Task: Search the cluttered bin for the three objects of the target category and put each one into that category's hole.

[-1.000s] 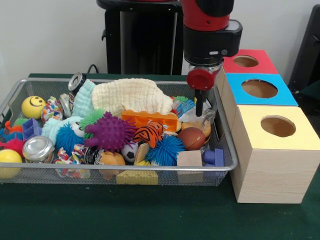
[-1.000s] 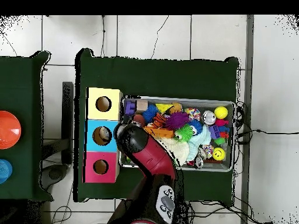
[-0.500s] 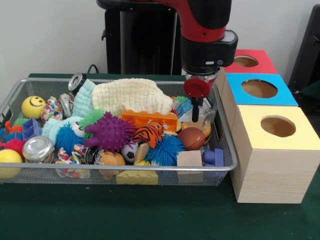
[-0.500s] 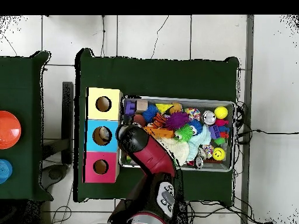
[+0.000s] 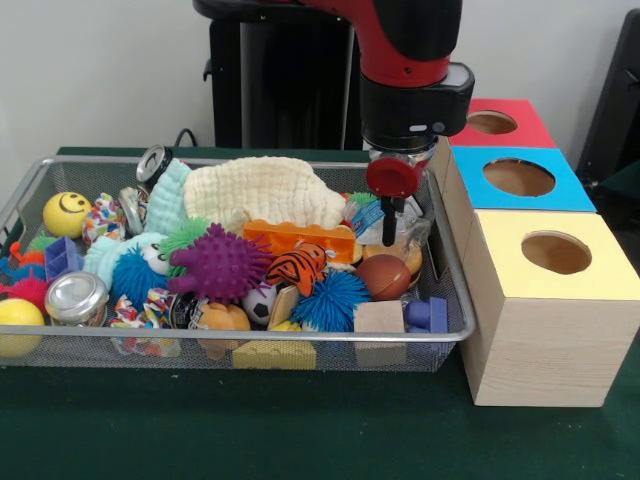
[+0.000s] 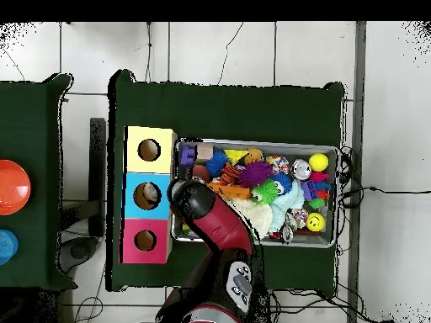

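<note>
We see a wire-mesh bin [image 5: 452,285] heaped with toys on a green worktop [image 5: 300,435], with three boxes just beside it at 3 o'clock. The red arm's end effector [image 5: 390,232] hangs low over the bin's 2 o'clock corner, near a brown ball [image 5: 384,276]. We cannot tell whether it is spread or pressed together.

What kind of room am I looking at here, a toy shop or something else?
Most likely a robotics lab set up for a sorting test. A red and black robot arm hangs over a wire-mesh bin crammed with toys, beside three wooden boxes with coloured tops and round holes, on a green-covered table.
</note>
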Controlling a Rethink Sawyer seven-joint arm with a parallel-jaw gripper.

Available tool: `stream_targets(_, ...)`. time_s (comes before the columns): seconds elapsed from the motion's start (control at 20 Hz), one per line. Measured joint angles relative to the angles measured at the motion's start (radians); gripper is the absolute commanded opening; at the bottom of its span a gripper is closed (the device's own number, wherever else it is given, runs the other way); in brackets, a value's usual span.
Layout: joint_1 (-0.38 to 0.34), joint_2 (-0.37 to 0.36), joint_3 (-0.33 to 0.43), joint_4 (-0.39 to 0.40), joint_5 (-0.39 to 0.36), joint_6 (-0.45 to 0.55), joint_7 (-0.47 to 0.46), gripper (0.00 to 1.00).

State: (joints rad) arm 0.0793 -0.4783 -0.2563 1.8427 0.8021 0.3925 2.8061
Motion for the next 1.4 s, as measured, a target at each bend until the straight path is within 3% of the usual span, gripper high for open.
stream_targets(1.4,-0.055,0.004,0.034,-0.004,0.000,0.000,0.000,1.00)
